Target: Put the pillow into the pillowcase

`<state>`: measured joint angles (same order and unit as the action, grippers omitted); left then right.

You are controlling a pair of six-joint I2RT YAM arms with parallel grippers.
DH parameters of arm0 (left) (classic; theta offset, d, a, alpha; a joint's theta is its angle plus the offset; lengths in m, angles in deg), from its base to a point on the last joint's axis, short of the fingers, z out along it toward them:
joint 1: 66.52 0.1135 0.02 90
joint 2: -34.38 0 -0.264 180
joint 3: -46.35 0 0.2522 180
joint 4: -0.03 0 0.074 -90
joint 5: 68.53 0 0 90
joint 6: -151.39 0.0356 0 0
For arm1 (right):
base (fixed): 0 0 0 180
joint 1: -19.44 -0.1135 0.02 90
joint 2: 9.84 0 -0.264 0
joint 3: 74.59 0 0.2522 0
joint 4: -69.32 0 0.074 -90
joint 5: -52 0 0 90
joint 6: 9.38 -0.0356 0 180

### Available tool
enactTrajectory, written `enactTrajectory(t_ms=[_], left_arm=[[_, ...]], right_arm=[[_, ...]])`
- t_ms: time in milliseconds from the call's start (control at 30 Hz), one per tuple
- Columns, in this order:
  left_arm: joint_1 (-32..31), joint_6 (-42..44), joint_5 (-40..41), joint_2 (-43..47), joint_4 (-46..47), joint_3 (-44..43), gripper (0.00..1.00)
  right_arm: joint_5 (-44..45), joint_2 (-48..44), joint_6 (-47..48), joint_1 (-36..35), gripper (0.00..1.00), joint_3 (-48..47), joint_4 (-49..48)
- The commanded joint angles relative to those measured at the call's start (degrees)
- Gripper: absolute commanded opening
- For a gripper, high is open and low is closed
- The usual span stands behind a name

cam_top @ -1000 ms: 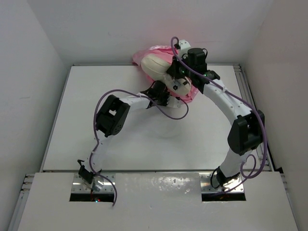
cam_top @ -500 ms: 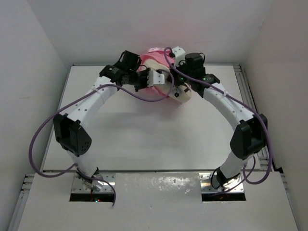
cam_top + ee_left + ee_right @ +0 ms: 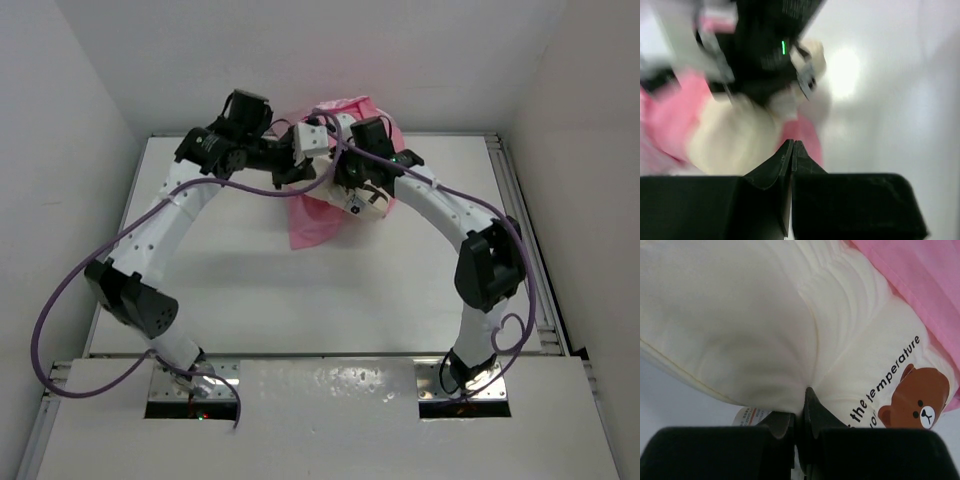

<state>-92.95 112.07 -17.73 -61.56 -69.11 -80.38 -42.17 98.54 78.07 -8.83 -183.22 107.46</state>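
Note:
My right gripper (image 3: 802, 392) is shut on a pinched fold of the cream pillow (image 3: 765, 315), next to its bear print (image 3: 920, 400) and white tag (image 3: 752, 416). The pink pillowcase (image 3: 920, 275) lies over the pillow's far side. In the top view the right gripper (image 3: 355, 195) holds the bundle up at the back of the table, and the pillowcase (image 3: 312, 220) hangs down from it. My left gripper (image 3: 293, 172) is at the case's upper left edge. In the blurred left wrist view its jaws (image 3: 791, 145) are shut with pink fabric (image 3: 807, 137) at the tips and the pillow (image 3: 730, 145) behind.
The white table (image 3: 250, 290) has raised rails at its left (image 3: 118, 250) and right (image 3: 525, 200) edges. White walls close in at the back and both sides. Purple cables loop from both arms, one beside the left arm (image 3: 60, 300).
The left arm rose high at the back, up against the pillowcase. The right gripper came down a little with the pillow. The pink fabric now hangs lower.

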Motion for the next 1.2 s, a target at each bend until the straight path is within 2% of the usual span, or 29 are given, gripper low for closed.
enactTrajectory(t_ms=[0, 33, 67, 100, 167, 200, 233, 333, 500, 600, 733, 800, 933, 1067, 1100, 1167], left_arm=[[4.8, -18.0, 3.5, 4.3, 6.4, 13.8, 0.0], [9.9, -24.0, 1.5, 5.7, 9.9, 18.0, 0.02], [12.4, -30.7, -0.2, 7.3, 19.2, 28.0, 0.09], [16.2, -43.1, -0.9, 10.3, 23.9, 32.8, 0.11], [18.8, -54.6, 2.2, 13.2, 35.2, 43.6, 0.17], [19.9, -56.5, 3.2, 13.6, 37.8, 46.1, 0.2], [19.8, -57.3, 3.4, 13.4, 42.4, 48.1, 0.3], [18.0, -60.2, 6.6, 9.7, 47.8, 51.7, 0.48], [16.5, -65.1, 12.3, 2.7, 54.3, 52.8, 0.6], [16.3, -66.1, 13.4, -2.5, 57.8, 50.0, 0.62], [16.1, -66.1, 16.8, -9.8, 55.5, 44.3, 0.63], [16.4, -65.4, 15.1, -13.1, 53.4, 43.2, 0.63], [15.5, -65.1, 10.4, -19.6, 56.4, 40.7, 0.69], [13.5, -65.7, 1.7, -25.4, 56.2, 35.7, 0.71], [13.4, -66.6, 0.2, -26.0, 56.7, 35.6, 0.67], [13.5, -68.1, -3.2, -27.5, 59.5, 35.4, 0.48]], right_arm=[[-0.3, -6.2, -4.7, 0.2, 0.0, 5.2, -7.6], [-1.1, -6.8, -6.5, 0.3, 0.0, 6.3, -9.3], [-1.4, -7.0, -6.9, 0.2, 0.0, 6.6, -9.4], [-1.6, -7.1, -7.4, 0.2, 0.0, 6.5, -9.0], [-2.1, -7.0, -7.6, 0.2, 0.0, 5.8, -8.5], [-2.3, -7.0, -7.8, 0.1, 0.0, 5.7, -8.4], [-2.7, -7.0, -7.9, 0.1, 0.0, 5.7, -8.6], [-3.4, -7.5, -8.0, 0.1, 0.0, 5.9, -9.1], [-4.1, -7.9, -8.5, -0.1, 0.0, 6.5, -9.9], [-5.1, -8.9, -9.3, -0.2, 0.0, 7.4, -10.6], [-6.7, -10.0, -10.3, -0.3, 0.0, 8.0, -10.5], [-7.1, -10.6, -10.3, -0.3, 0.0, 7.5, -9.8], [-7.5, -10.3, -10.0, -0.1, 0.0, 5.2, -7.8], [-7.7, -9.5, -10.0, 0.0, 0.0, 3.7, -6.5], [-7.8, -9.3, -10.0, 0.1, 0.0, 3.6, -6.3], [-8.2, -8.9, -9.8, 0.5, 0.0, 3.4, -6.2]])
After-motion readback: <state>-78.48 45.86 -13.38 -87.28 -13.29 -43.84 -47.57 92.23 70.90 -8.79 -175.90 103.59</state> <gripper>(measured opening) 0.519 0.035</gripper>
